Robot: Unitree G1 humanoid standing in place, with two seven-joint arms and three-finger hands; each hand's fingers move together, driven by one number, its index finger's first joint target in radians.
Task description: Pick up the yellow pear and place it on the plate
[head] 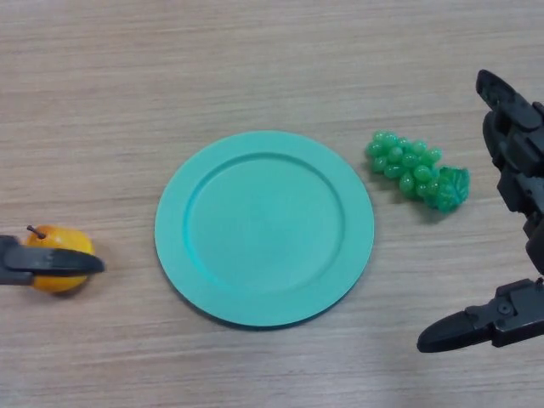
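Left robot hand at the frame's left edge has a finger across the yellow pear, grip unclear. The pear sits on the tabletop, the plate bare. Lift and placement remain. Right robot hand idles open, lower right.

— What sort of place are you in?

— I can only tell so much: I'm looking down at a pale wood-grain tabletop, nothing of a room around it.

— A kitchen, then?

— More a test setup, I'd say. The teal plate lies bare, and just right of it the green grapes look like glossy plastic.
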